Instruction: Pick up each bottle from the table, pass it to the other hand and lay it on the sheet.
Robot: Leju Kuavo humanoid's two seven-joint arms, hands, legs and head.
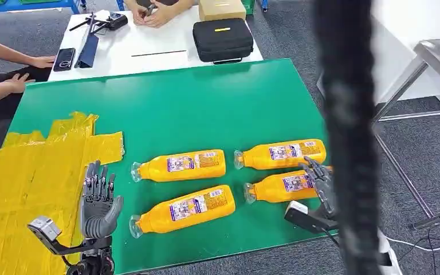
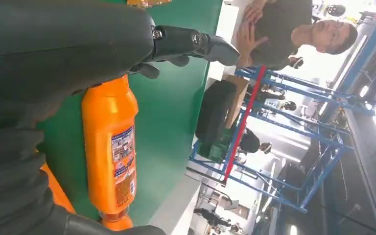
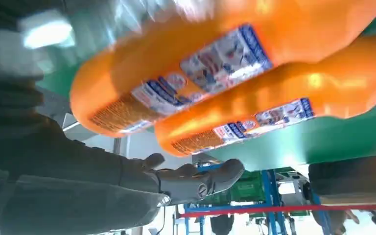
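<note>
Green tabletop [image 1: 177, 109], four orange bottles lying flat, long axes roughly side to side, caps toward the yellow sheet [image 1: 28, 183].

Near-right bottle [image 1: 281, 187] is the one in play: right hand [image 1: 321, 186] sits at its base end, fingers draped at or over it. Contact looks likely, but I can't tell whether the hand is closed on it; the right wrist view has it blurred just past the fingers [image 3: 196, 178], nothing wrapped round it. Far-right bottle [image 1: 281, 153] just behind. Far-left bottle [image 1: 179, 165] and near-left bottle [image 1: 182, 209] lie mid-table.

Left hand [image 1: 98, 203] is upright at the sheet's edge, fingers spread, holding nothing.

Judgement: right arm is nearer; the handover then runs toward the left hand along the bottle's axis.
</note>
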